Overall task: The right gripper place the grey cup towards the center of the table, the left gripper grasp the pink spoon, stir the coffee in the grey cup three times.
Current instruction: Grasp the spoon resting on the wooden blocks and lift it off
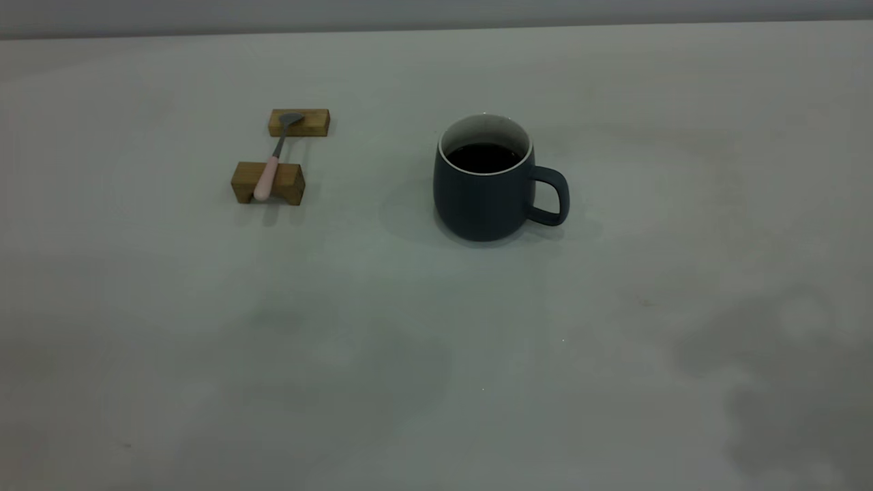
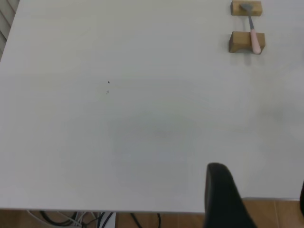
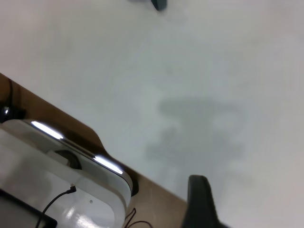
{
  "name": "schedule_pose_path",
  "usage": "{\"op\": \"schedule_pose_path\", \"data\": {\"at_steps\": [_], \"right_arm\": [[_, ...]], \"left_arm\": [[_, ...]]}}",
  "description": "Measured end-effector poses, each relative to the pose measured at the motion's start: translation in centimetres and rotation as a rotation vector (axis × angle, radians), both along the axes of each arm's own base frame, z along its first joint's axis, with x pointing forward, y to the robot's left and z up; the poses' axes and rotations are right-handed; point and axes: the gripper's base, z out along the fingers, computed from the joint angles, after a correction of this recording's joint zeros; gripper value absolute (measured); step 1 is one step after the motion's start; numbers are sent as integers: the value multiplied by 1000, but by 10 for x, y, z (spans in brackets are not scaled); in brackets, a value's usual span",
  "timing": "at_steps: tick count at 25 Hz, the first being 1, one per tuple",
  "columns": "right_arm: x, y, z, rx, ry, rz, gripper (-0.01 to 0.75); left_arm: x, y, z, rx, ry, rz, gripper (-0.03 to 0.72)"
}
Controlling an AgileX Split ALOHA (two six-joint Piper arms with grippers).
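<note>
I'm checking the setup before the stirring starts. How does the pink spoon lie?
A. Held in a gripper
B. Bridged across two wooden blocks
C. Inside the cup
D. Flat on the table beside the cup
B: the spoon rests with its bowl on the far block and its pink handle on the near block, apart from the cup.

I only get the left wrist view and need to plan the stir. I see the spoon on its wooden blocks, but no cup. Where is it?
Observer: The grey cup stands upright near the middle of the table, at the exterior view's right of the pink spoon, well apart from it.
Operator: Which way is its handle?
Observer: The handle points to that view's right, away from the spoon.
Operator: Filled?
Observer: Yes, dark coffee shows inside.
</note>
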Motion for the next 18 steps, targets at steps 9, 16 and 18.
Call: {"op": "schedule_pose_path", "data": {"at_steps": [9,16,18], "right_arm": [[-119,-30,-39,86,-192,-172,591],[-161,-42,-67,126,-401,-298,591],[-167,-42,-70,129,-435,-326,591]], "left_arm": [[0,0,0,0,0,0,461],[0,0,0,0,0,0,461],[0,0,0,0,0,0,461]]}}
